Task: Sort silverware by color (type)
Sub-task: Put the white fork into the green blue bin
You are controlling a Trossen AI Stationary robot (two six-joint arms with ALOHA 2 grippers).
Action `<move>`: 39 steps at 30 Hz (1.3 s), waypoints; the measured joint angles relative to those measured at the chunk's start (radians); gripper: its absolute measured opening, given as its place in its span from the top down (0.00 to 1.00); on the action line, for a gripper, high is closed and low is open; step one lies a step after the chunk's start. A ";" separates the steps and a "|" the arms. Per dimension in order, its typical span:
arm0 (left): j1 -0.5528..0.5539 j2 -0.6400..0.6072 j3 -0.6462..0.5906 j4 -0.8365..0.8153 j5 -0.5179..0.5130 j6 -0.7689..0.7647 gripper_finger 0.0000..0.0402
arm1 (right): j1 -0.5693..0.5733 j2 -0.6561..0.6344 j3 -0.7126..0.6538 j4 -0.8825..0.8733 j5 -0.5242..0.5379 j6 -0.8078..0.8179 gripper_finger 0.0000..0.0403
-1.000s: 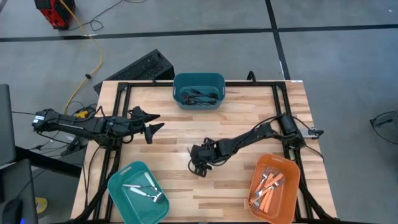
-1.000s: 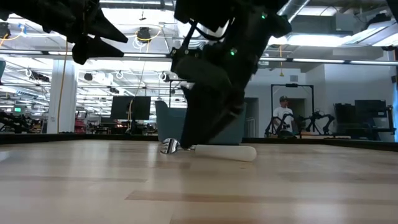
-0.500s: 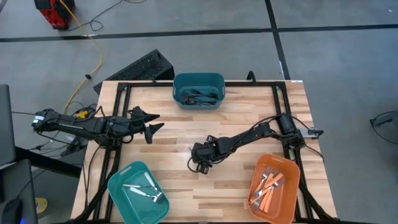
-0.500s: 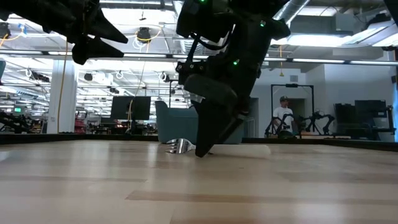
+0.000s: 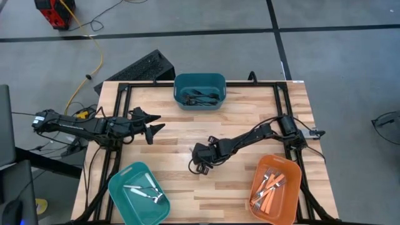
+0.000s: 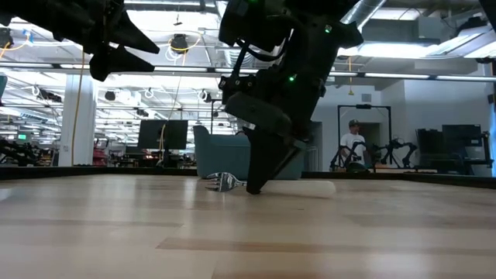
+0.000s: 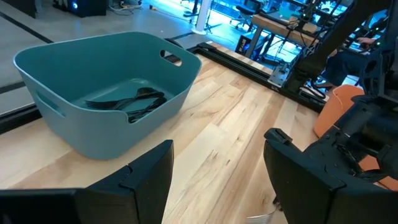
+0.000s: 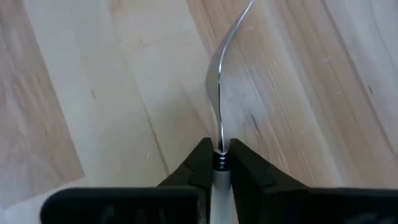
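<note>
The right hand (image 5: 199,164) is now pinching a white-handled fork (image 8: 219,106) near the middle of the wooden surface (image 5: 250,112), its two fingers (image 8: 247,169) pressed against the handle just behind the silver neck; a second ago those fingers were standing wide on either side of the utensil, so the closing is the thing that is changing. In the low view the fork (image 6: 225,183) is lying flat on the surface with its tines pointing away from the hand (image 6: 256,184), and its position has shifted a little sideways as the fingers came together. Nothing is lifting yet: the utensil is resting on the wood, not hanging in the air. The grasp probably means the pick is secured and the carrying stage is about to begin. Since the fork is white and silver, it likely belongs in the light teal bin (image 5: 120,189) at the near left corner, where similar pale pieces are lying, rather than the orange bin (image 5: 292,197) of orange-handled forks or the dark teal bin (image 5: 177,87) of black ones at the far edge. The left hand (image 5: 152,127) is waiting over the left side of the surface, its fingers (image 7: 146,180) spread apart and holding nothing.
</note>
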 joint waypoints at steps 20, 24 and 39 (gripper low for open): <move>0.000 0.000 0.000 0.016 0.030 -0.027 0.42 | 0.069 -0.136 -0.006 0.328 0.160 -0.157 0.86; 0.000 0.000 0.000 0.033 0.030 -0.027 0.42 | 0.092 -0.140 -0.004 0.570 0.158 -0.271 0.86; 0.000 0.000 0.000 0.058 0.029 -0.027 0.42 | 0.133 -0.120 -0.003 1.031 0.008 -0.616 0.86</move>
